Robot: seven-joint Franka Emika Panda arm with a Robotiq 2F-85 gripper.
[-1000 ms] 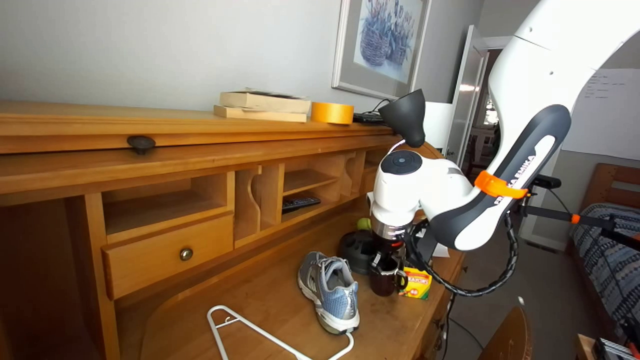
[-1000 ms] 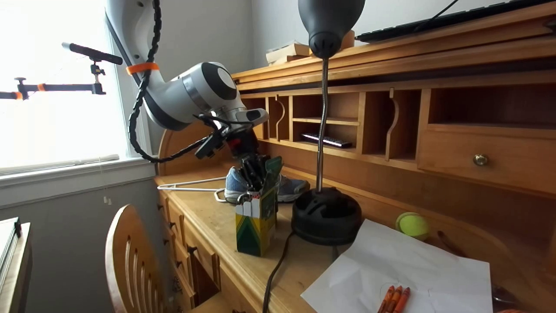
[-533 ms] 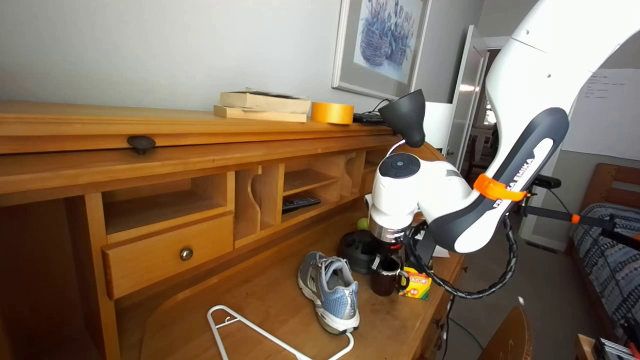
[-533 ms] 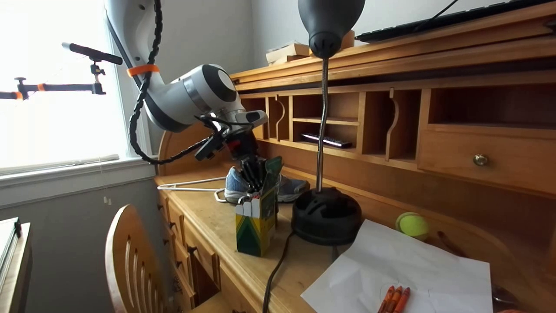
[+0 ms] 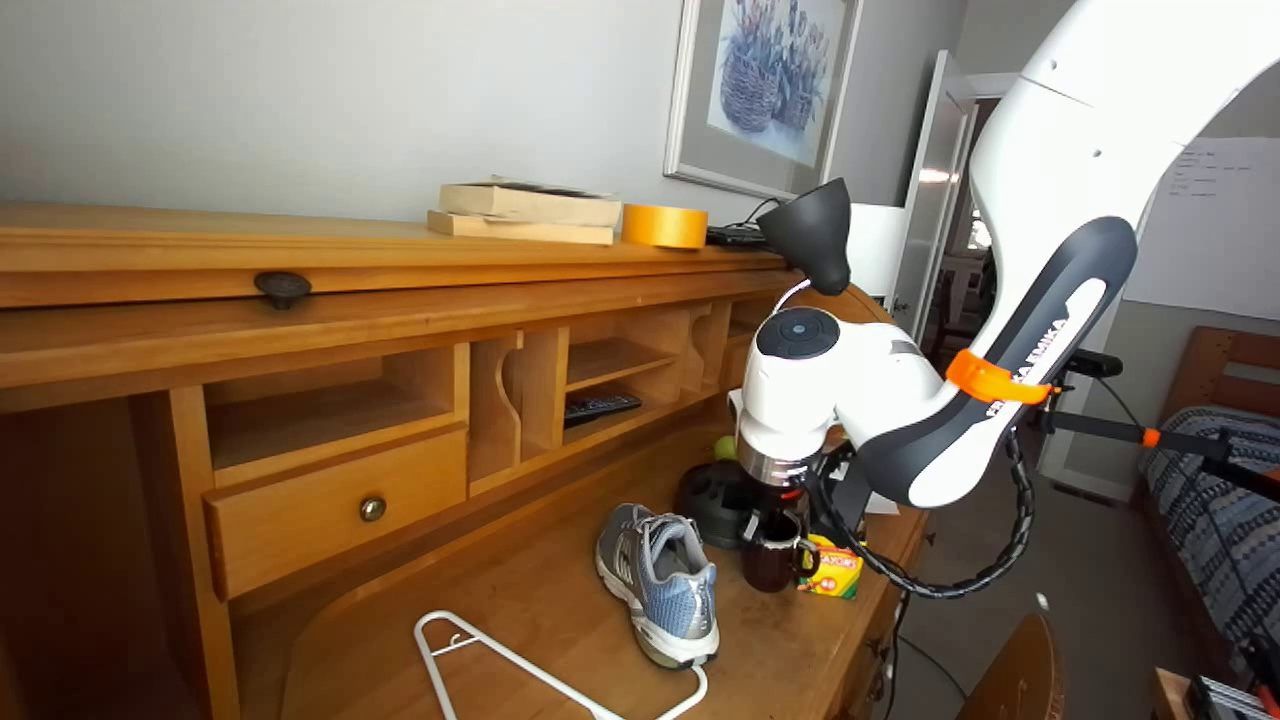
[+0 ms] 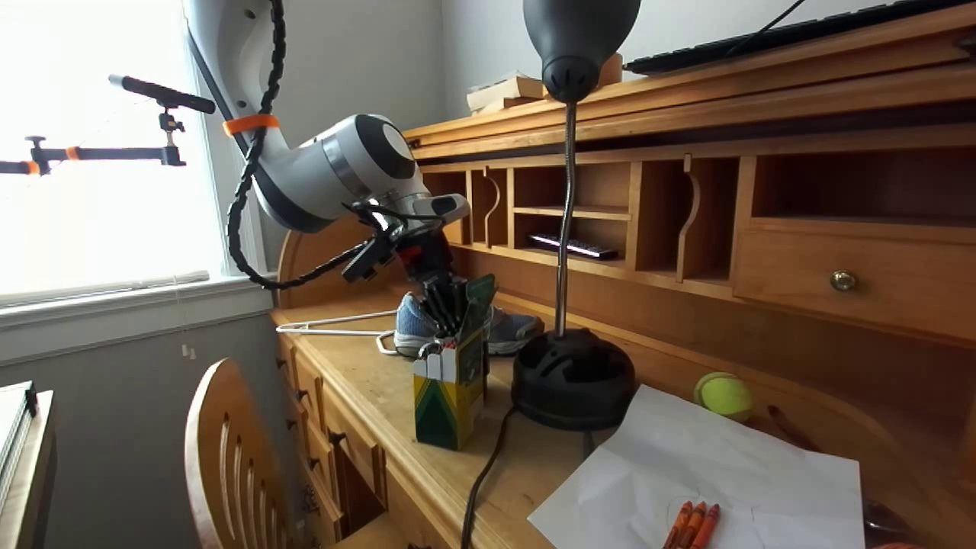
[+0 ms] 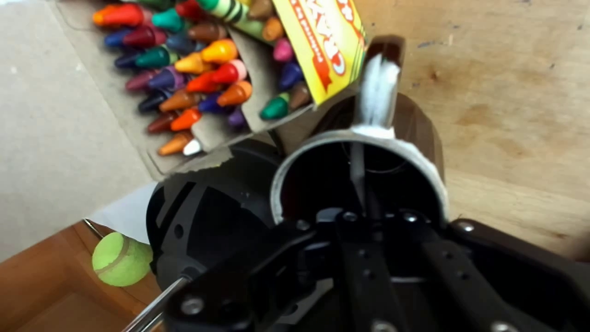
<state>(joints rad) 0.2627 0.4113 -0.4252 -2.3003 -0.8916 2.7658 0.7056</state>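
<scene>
A dark mug (image 7: 421, 124) with a shiny handle (image 7: 380, 87) stands on the desk; in an exterior view the mug (image 5: 770, 572) is beside the shoe. My gripper (image 7: 368, 212) points down into its opening, jaws drawn together near the middle, away from the rim. Inside, a thin grey strip (image 7: 357, 168) runs up to the fingertips; dark shadow hides whether it lies between them. Right by the mug is an open crayon box (image 7: 329, 50), full of crayons. From an exterior view, the gripper (image 6: 446, 324) is behind the box's raised flap (image 6: 478, 301), and the mug is mostly hidden.
A black lamp base (image 6: 576, 381) stands close to the mug, its stem rising beside the arm. Around are a grey-blue shoe (image 5: 670, 580), white hanger (image 5: 520, 660), tennis ball (image 6: 723, 395) and paper (image 6: 610, 488) bearing three orange crayons (image 6: 692, 524). Desk shelves (image 5: 340, 410) rise behind.
My gripper has sunk slightly lower toward the mug and its jaws have closed up. The mug, crayon box and shoe stay practically where they were.
</scene>
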